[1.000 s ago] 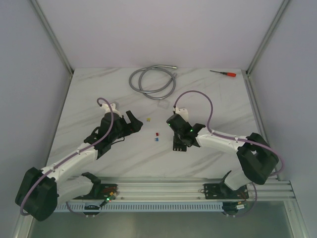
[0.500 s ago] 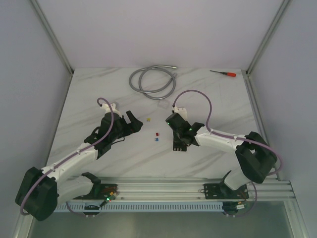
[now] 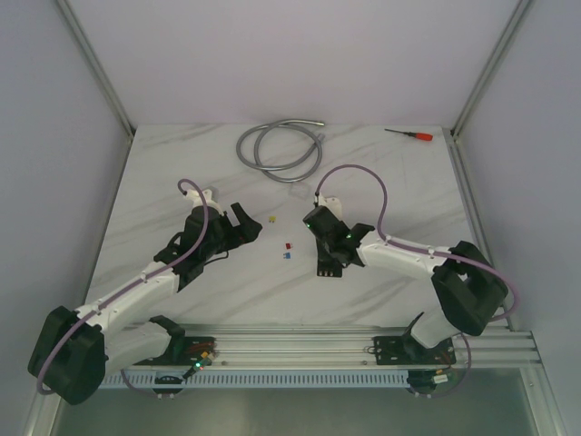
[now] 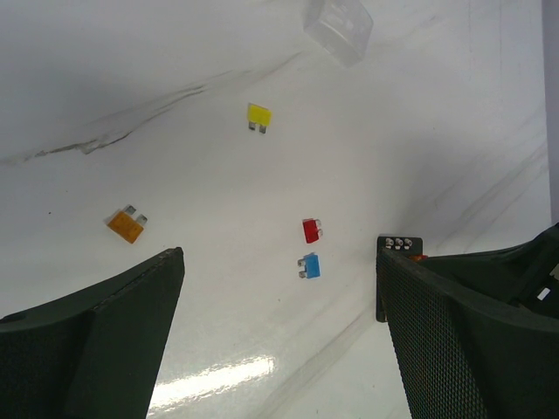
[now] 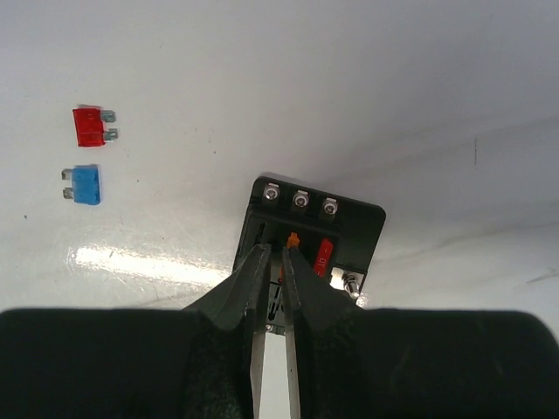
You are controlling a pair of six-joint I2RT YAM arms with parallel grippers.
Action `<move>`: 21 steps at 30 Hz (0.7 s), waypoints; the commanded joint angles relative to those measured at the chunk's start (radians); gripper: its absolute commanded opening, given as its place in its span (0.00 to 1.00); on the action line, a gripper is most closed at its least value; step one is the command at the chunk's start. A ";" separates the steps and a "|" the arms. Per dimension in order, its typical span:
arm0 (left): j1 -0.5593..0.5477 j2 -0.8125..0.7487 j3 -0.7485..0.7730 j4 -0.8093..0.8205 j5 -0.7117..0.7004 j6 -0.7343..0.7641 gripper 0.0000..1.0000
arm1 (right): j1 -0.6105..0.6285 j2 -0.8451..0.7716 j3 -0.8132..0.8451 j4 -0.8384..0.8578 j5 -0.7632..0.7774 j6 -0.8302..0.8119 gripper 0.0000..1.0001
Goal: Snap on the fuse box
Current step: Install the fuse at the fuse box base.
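The fuse box (image 5: 349, 218) is a small black block with three screws along its far edge, lying flat on the white table, and a red fuse (image 5: 323, 253) is seated in it. My right gripper (image 5: 276, 251) hangs right over the box, its jaws pinched on a thin orange fuse (image 5: 293, 237) that stands in one slot. From above, the fuse box (image 3: 327, 265) is mostly covered by that gripper (image 3: 324, 254). My left gripper (image 4: 279, 257) stands wide open to the left of the box with nothing between its fingers. The clear cover (image 4: 339, 26) lies apart, farther back.
Loose fuses lie on the table: yellow (image 4: 258, 116), orange (image 4: 127, 225), red (image 4: 311, 230) and blue (image 4: 308, 265). A coiled metal hose (image 3: 281, 150) and a red-handled screwdriver (image 3: 408, 134) lie at the back. Frame posts line both sides.
The right gripper's jaws have narrowed over the fuse box and the arm has edged slightly left. The left arm has not moved.
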 commanded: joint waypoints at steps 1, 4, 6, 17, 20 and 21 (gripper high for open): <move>0.008 -0.020 -0.005 -0.013 0.003 -0.007 1.00 | -0.002 -0.027 0.047 -0.050 0.027 -0.003 0.18; 0.008 -0.019 -0.005 -0.013 0.000 -0.007 1.00 | -0.003 -0.034 0.064 -0.091 0.067 0.005 0.20; 0.009 -0.016 -0.004 -0.013 0.001 -0.007 1.00 | -0.008 -0.024 0.067 -0.102 0.072 0.010 0.20; 0.008 -0.010 -0.008 -0.013 0.000 -0.002 1.00 | -0.018 0.047 0.084 -0.092 0.051 0.023 0.16; 0.010 -0.009 -0.009 -0.013 0.001 -0.002 1.00 | -0.018 0.052 0.084 -0.081 0.034 0.021 0.16; 0.010 -0.007 -0.008 -0.013 0.001 -0.002 1.00 | -0.018 0.053 0.084 -0.078 0.030 0.021 0.16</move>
